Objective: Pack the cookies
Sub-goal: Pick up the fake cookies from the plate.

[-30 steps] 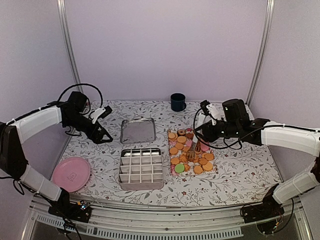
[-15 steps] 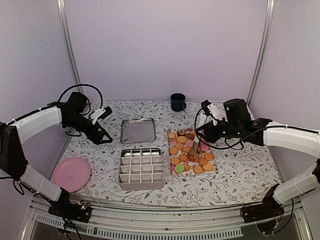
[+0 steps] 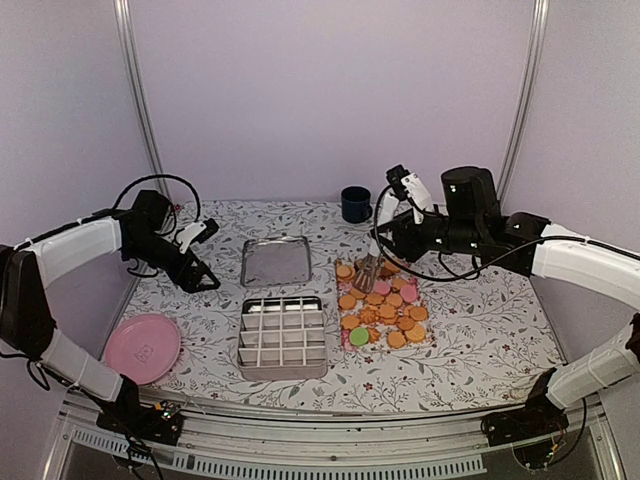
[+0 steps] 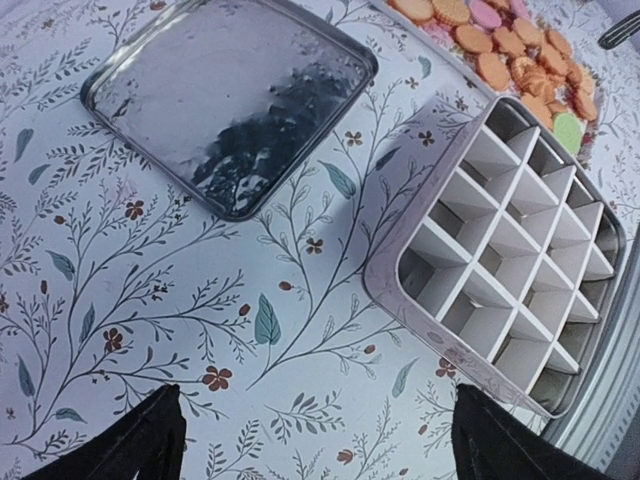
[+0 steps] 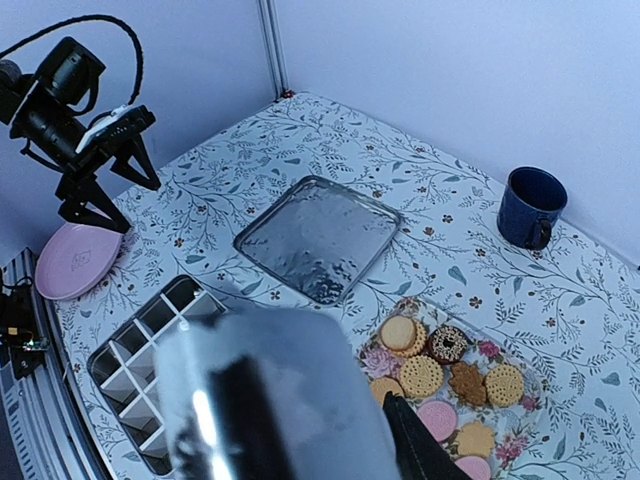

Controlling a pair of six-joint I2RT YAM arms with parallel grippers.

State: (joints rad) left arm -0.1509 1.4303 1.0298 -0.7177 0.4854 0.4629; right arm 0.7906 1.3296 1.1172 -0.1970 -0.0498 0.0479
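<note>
Right gripper (image 3: 383,228) has lifted off the cookies (image 3: 385,312) toward far-left, its grip not readable | divided tin (image 3: 282,332) near-centre, uncovered | cookies flat just right of it: likely light, brittle, pinch rims gently | left gripper (image 4: 318,435) spread wide, holding nothing | mug (image 3: 355,203) far.

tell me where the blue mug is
In the top view the blue mug stands by the back wall, right of centre, behind the cookies.
</note>
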